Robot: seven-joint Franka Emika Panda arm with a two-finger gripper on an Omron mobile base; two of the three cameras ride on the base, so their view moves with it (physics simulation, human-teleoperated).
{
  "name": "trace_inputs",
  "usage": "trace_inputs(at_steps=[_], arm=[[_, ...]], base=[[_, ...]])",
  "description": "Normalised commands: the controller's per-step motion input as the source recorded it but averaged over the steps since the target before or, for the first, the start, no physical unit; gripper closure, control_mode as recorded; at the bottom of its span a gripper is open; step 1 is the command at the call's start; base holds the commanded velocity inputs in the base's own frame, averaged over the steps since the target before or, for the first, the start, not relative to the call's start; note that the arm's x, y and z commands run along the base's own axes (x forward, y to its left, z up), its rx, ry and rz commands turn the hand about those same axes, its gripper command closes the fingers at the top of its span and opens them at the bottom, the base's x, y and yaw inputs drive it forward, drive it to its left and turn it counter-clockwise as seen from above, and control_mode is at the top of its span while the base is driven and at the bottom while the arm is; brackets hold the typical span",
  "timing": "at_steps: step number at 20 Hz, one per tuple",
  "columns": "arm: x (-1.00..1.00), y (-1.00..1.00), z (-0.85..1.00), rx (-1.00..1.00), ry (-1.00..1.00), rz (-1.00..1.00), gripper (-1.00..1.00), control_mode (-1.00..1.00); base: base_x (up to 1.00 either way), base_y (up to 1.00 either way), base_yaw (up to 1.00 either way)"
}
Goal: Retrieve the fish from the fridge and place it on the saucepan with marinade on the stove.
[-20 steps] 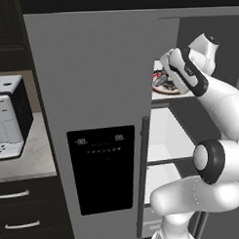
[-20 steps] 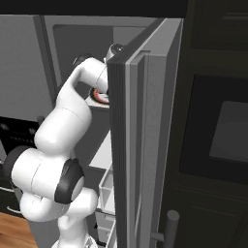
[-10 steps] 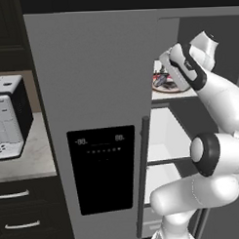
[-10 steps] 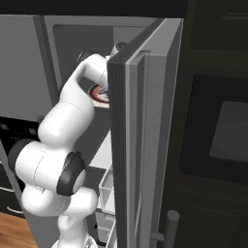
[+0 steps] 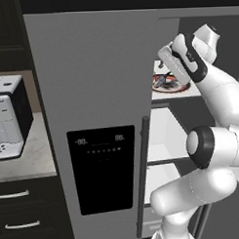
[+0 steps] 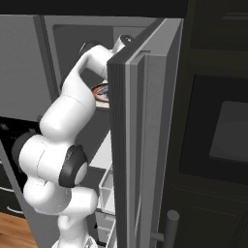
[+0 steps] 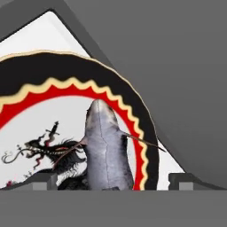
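Observation:
The fridge has its dispenser door shut and its right door swung open. On an upper shelf lies a round red-rimmed plate with a dragon drawing. The slender grey fish lies on that plate, also seen as a dark shape, the fish, from the left base. My hand reaches into the shelf just above it. The gripper is open, one fingertip on each side of the fish, not touching it. The saucepan, marinade and stove are out of view.
A white coffee machine stands on the counter left of the fridge, with dark drawers below. The open door stands close on my right, and a dark wall oven is beyond it. White lower shelves sit under the plate's shelf.
The hand has risen slightly away from the plate on the shelf, and the elbow has risen a little. The jaws have stayed open.

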Motion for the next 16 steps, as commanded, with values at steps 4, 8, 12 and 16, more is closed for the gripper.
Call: trace_inputs(at_steps=[4,8,12,16], arm=[[0.08,0.00,0.12,-0.11,0.16,0.10,-1.00,-1.00],[0.06,0.00,0.01,-0.14,0.20,0.10,-1.00,-1.00],[0.00,0.00,0.00,-0.11,0.07,0.11,-1.00,-1.00],[0.00,0.00,-0.13,-0.07,0.00,0.12,-1.00,-1.00]], base=[[0.00,0.00,0.00],[0.00,0.00,0.00],[0.00,0.00,0.00],[0.00,0.00,0.00]])
